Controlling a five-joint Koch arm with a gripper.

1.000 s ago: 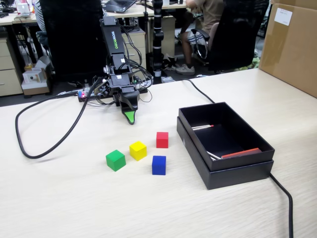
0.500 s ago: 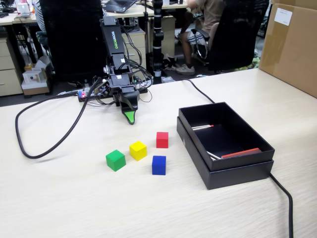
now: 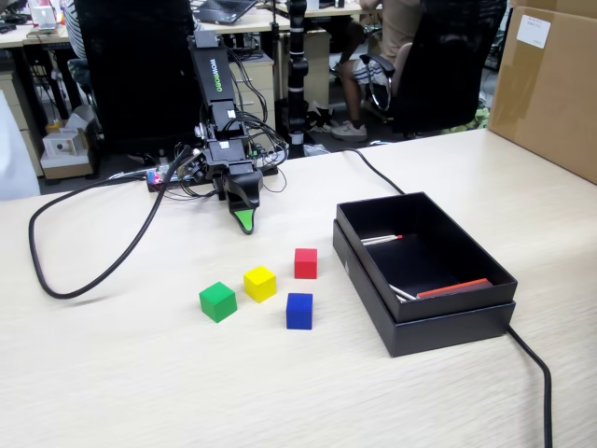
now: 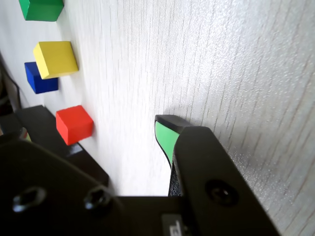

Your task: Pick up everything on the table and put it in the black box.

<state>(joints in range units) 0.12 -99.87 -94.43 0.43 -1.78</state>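
In the fixed view, the small blue solid cube (image 3: 299, 311) lies nearest to the camera on the pale beige wood-grain table (image 3: 140, 373). Just behind it are the small green cube (image 3: 217, 301), the small yellow cube (image 3: 260, 283) and the small red cube (image 3: 305, 263), all close together but not touching. All four cubes lie on the table, apart from the gripper and in front of it; none is between the jaws.

To the right of the cubes stands the shallow matte black cardboard box (image 3: 438, 327). Inside it lie a thin red strip (image 3: 454, 287) and some pen-like sticks (image 3: 381, 239). A thick black cable (image 3: 532, 359) goes under or behind the box.

Farther back, the black gripper with a green tip (image 3: 244, 222) points down with the tip at or very near the table surface. Only one tip shows in both views, so it cannot be told whether the jaws are apart or together; nothing is seen in them.

Behind the table are a big brown cardboard carton (image 3: 550, 84), a black office chair (image 3: 448, 65) and a person sitting (image 3: 387, 37).
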